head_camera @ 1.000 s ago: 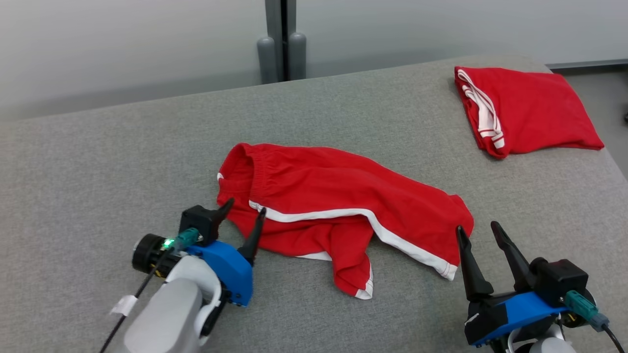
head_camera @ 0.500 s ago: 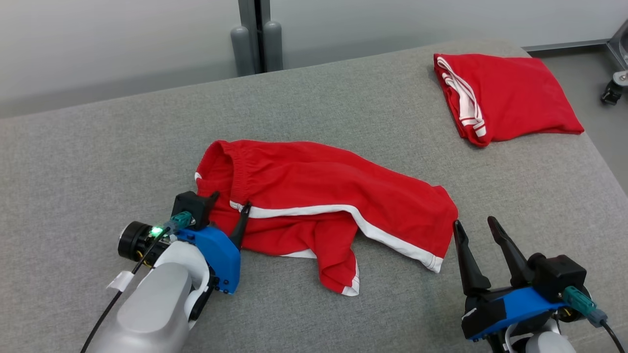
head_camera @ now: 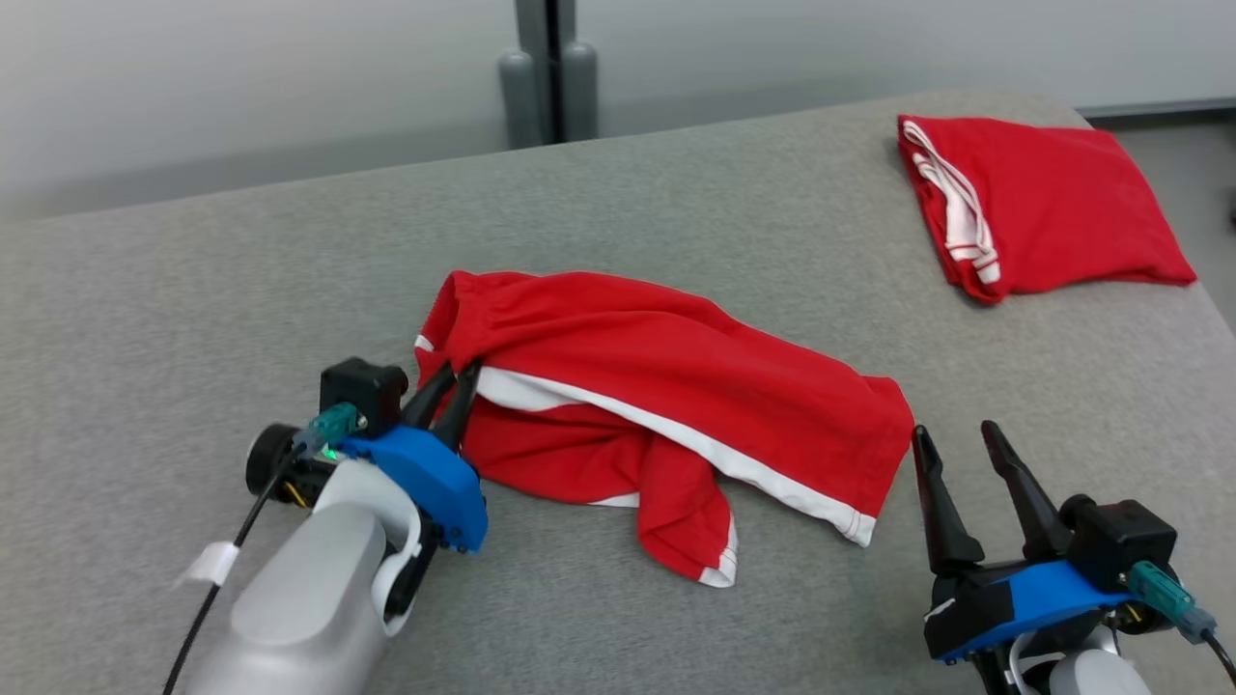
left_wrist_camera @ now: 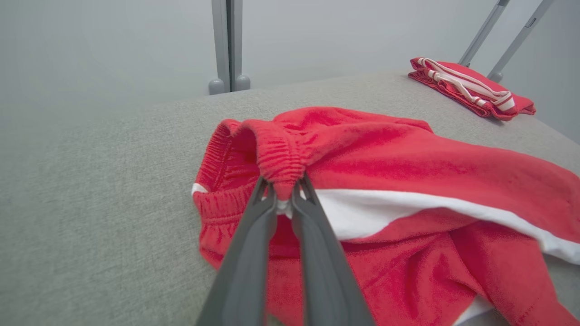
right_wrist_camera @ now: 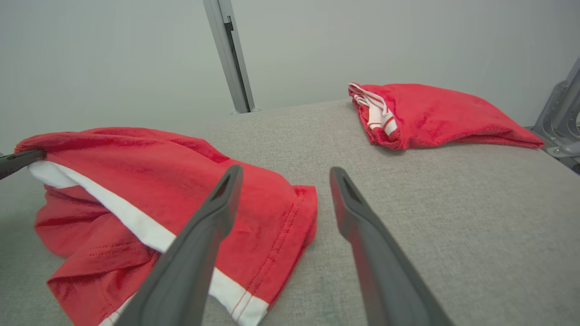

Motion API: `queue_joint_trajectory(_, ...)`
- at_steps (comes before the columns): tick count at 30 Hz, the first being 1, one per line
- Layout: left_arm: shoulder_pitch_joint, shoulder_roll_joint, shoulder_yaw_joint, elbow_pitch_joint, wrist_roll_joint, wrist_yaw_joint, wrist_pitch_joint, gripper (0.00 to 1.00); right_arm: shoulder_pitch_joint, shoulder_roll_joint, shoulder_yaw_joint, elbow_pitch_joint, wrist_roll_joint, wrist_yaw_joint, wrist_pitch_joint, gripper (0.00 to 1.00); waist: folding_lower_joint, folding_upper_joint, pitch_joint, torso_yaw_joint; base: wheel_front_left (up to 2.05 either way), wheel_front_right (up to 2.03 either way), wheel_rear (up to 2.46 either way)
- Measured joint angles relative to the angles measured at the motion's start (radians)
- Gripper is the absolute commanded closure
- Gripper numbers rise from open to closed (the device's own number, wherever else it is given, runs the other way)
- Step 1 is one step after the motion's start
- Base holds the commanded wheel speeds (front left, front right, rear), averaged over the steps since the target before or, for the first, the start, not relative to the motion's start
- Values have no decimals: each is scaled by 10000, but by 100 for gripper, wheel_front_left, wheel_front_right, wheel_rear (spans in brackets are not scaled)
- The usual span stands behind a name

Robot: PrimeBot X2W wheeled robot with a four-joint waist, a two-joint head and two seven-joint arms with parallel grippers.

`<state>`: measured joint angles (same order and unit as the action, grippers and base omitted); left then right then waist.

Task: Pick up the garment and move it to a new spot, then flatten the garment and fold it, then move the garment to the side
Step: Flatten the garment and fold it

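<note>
My left hand (head_camera: 462, 368) is closed on the elastic waistband (left_wrist_camera: 278, 154) of the red shorts (head_camera: 676, 376), with that corner raised a little off the grey cloth-covered desk (head_camera: 193, 309). From this hand the white-striped shorts run away to the right in a crumpled band, long axis pointing roughly at my other hand, and most of the cloth lies on the desk. The far leg hem (right_wrist_camera: 299, 213) lies just left of my right hand (head_camera: 954, 430), near it but apart; this hand is open and holds nothing. Beyond the right hand and a little to its right, well apart, a folded red garment (head_camera: 1043, 208) sits at the back corner. As I judge it, the pick-up is half made. The coming move turns on the right hand, the nearer one, reaching left to the hem so both ends lift together.
</note>
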<state>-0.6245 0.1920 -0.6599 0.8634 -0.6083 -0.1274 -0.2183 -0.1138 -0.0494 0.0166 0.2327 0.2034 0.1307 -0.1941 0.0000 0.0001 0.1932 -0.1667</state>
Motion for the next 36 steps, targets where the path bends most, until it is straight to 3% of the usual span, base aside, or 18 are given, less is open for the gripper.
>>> queue_joint_trajectory(4,820,157,50,-700,-207,228,96,100,130,0,-174,-84,-84,0,90,0,-1,-2,-183,545,0,0,0)
queue_joint_trajectory(10,2312,543,151,-2209,-476,1066,516,100,177,-2,-213,-232,-134,-2,253,0,-1,-1,-358,1335,0,0,0)
queue_joint_trajectory(14,3202,677,259,-3275,-675,1599,736,100,225,4,-222,-295,-165,0,347,0,-2,-2,-436,1710,0,0,0)
queue_joint_trajectory(18,3706,752,274,-3841,-817,1837,876,100,259,0,-272,-322,-186,-2,407,0,-1,-2,-475,1897,0,0,0)
queue_joint_trajectory(19,3827,759,280,-3948,-863,1908,890,56,259,0,-265,-343,-194,-2,435,0,-2,-2,-495,1942,0,0,0)
queue_joint_trajectory(20,3918,767,303,-4031,-880,1977,874,0,258,2,-251,-359,-194,0,445,0,-1,-1,-516,1971,0,0,0)
queue_joint_trajectory(30,4318,959,732,-4265,-926,2169,-63,0,383,2,-424,-466,-263,0,535,0,-1,-2,-938,2059,0,0,0)
queue_joint_trajectory(36,4438,1306,1488,-4686,-217,2196,-407,0,602,2,-794,-504,-337,0,533,0,-1,-2,-1309,2077,0,0,0)
